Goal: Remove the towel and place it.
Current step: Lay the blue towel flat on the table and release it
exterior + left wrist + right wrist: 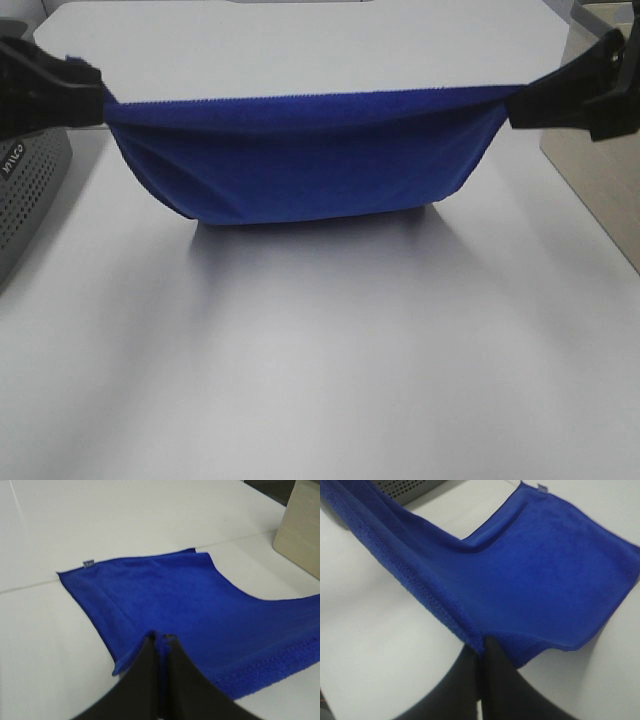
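Note:
The royal-blue towel (300,160) hangs stretched between my two grippers above the white table, its top hem taut and the rest sagging down, with its far end lying on the table. My left gripper (98,98) is shut on the towel's left top corner; the left wrist view shows its black fingers (161,645) pinching the towel (170,600), and a small white tag (89,563) at the far corner. My right gripper (520,100) is shut on the right top corner; the right wrist view shows it (482,645) gripping the hem of the towel (535,570).
A grey perforated device (25,190) sits at the table's left edge, also in the right wrist view (407,487). A beige wooden panel (600,190) stands at the right, also seen in the left wrist view (300,525). The white table (320,360) spreads in front of the towel.

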Controlling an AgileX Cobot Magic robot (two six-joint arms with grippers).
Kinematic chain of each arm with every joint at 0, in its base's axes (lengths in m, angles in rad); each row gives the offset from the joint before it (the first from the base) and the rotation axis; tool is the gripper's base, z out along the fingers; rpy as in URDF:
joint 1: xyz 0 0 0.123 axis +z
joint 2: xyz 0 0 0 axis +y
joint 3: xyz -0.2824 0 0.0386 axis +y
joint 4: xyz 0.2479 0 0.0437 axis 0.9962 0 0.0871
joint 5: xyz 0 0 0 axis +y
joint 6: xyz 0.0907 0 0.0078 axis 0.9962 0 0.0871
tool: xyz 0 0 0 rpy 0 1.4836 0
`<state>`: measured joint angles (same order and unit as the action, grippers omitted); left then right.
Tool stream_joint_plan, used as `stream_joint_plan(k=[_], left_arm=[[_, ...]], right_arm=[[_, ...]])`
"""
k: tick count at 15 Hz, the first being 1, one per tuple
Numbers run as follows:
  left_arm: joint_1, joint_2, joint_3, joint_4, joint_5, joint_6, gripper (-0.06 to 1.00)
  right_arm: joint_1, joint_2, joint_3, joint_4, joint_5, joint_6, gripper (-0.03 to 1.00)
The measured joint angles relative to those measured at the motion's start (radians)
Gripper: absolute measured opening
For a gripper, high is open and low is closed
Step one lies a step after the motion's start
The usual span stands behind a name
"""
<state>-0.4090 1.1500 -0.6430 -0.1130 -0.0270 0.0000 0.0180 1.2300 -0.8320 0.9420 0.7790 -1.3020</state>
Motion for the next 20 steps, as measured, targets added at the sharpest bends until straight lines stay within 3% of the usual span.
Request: stream_joint_plan(k=[8,13,20], left_arm=[[0.0,-0.18,0.172,-0.121,0.325,-0.063,0.0],[0.0,-0.181,0.195,-0.227,0.459,-0.063,0.0],[0.004,-0.182,0.199,-0.266,0.656,-0.139,0.0]], right_arm=[[0.002,-0.111,0.278,0.018,0.047,0.016,0.02],[0.002,-0.116,0.298,-0.074,0.09,0.058,0.02],[-0.001,-0.117,0.384,-0.129,0.182,0.059,0.02]])
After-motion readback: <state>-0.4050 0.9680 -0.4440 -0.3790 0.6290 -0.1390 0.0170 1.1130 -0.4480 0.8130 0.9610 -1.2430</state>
